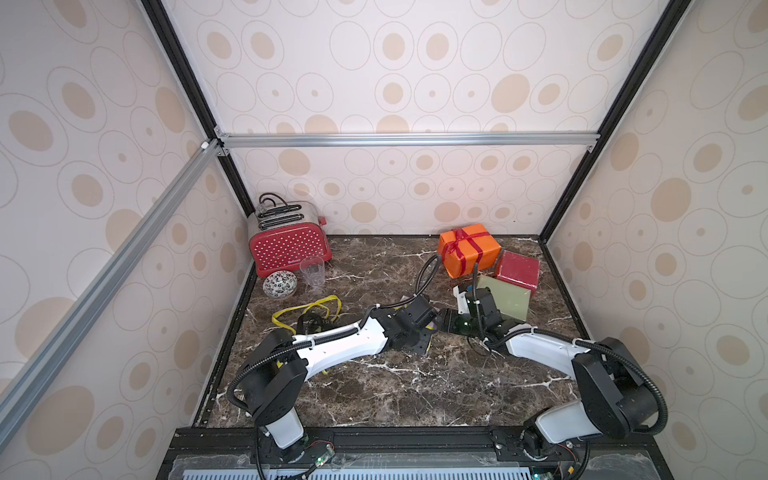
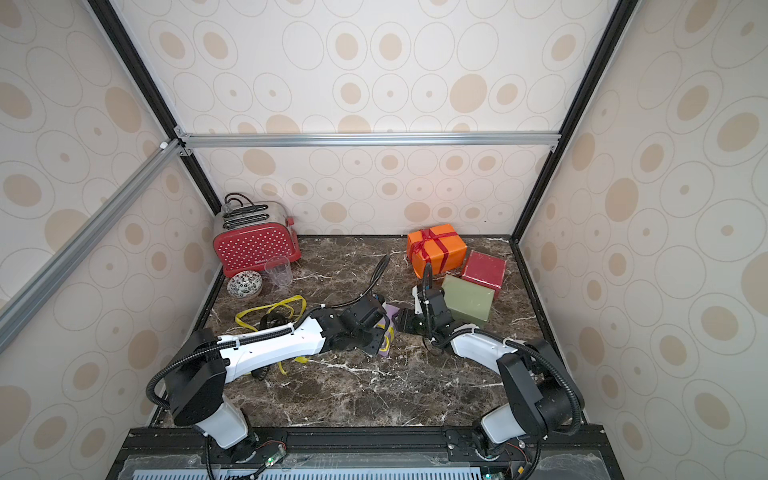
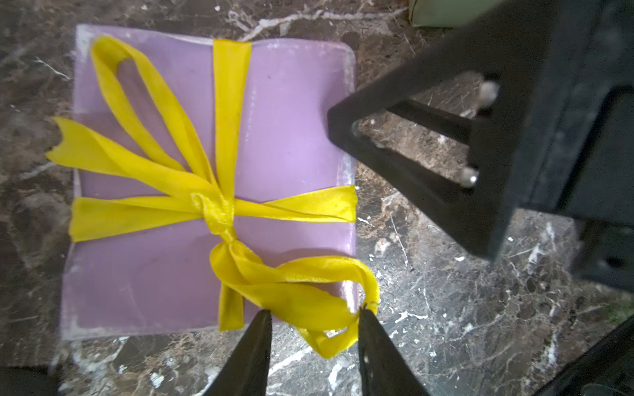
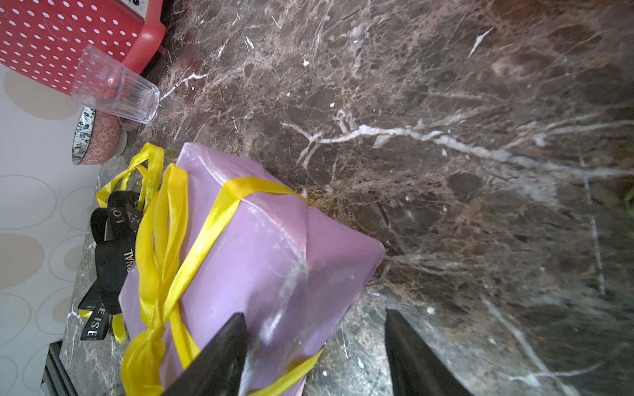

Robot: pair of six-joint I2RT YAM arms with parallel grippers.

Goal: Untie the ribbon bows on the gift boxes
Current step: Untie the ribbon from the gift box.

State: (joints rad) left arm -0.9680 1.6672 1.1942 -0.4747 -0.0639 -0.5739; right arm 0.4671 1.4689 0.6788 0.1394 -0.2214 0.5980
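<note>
– Boxes in both top views, where were they?
– Orange box [image 1: 478, 253] sat at the table's [image 1: 374, 395] far right corner, red bow [image 1: 458, 238] tied on it. Dark red box [image 1: 517, 270] & olive green box [image 1: 505, 297] just beside it, no ribbon showing on either. Loose yellow ribbon [image 1: 334, 299] & black ribbon [image 1: 309, 322] lay nr the left edge, toaster [image 1: 291, 245] at the far left corner. Both arms met mid-table, hiding most of the lilac box [image 2: 390, 309].
– Left wrist view?
– Yellow bow [image 3: 216, 212] was knotted on top of the lilac box. Left gripper [image 3: 314, 310] was partway open, jaws either side of a tail end, one tip touching it; prob. lined up to pinch & pull.
– Right wrist view?
– Right gripper [image 4: 314, 312] stood wide, holding nothing: one finger over the box top, the other off past its edge above the table. I'd guess it braced the box so a tug wouldn't drag it.
</note>
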